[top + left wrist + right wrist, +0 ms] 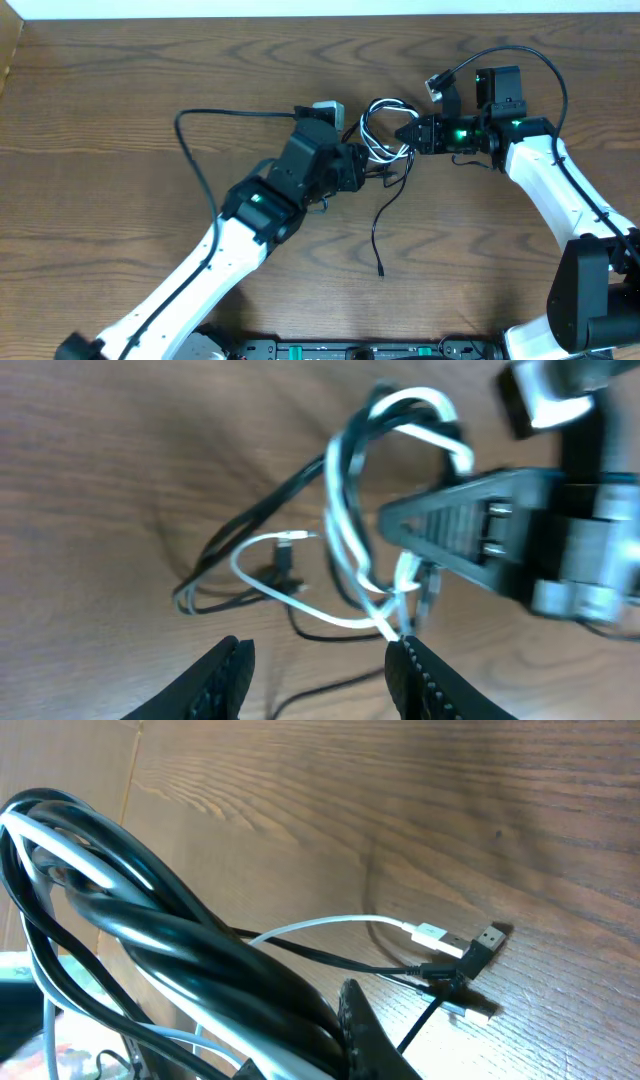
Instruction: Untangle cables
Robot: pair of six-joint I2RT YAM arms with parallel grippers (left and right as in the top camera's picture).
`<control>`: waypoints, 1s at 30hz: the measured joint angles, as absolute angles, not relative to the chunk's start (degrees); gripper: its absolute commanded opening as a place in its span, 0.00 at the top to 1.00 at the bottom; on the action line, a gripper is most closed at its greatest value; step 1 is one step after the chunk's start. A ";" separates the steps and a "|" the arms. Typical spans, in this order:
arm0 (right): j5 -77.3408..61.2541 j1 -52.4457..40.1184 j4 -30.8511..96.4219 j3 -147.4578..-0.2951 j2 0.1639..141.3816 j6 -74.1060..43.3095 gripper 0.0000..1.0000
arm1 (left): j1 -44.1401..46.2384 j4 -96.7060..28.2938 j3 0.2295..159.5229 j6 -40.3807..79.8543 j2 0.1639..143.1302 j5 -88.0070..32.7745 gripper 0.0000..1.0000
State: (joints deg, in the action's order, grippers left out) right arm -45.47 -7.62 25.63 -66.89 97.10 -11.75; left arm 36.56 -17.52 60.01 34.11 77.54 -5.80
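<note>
1. Two cables, one white (412,400) and one black (376,235), hang tangled above the table (120,80), between the grippers.
2. Left gripper (320,652): fingers apart above the tangle; the white cable passes just beside one finger.
3. Right gripper (405,133): fingers together, with the cable bundle held between them.
4. The black cable's free end trails toward the near edge.

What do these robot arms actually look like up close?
The left arm and right arm are white tubes with black joint housings and small green lights. A thick black wire loops from each. The left end effector and right end effector are black with tapered fingers.
</note>
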 measured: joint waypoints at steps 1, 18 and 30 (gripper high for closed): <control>-45.45 -7.62 25.63 -66.89 97.10 -11.75 0.99 | 36.56 -17.19 60.01 34.26 78.63 -5.63 0.53; -45.04 -7.62 25.61 -66.89 97.10 -11.75 0.99 | 36.56 -6.42 60.01 35.70 88.20 -4.54 0.64; -45.23 -7.62 25.65 -66.89 97.10 -11.73 0.99 | 36.60 -14.52 60.01 36.03 76.27 -2.48 0.57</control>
State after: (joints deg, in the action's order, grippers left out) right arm -45.23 -7.62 25.65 -66.89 97.10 -11.73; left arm 36.60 -14.52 60.01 36.03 76.27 -2.48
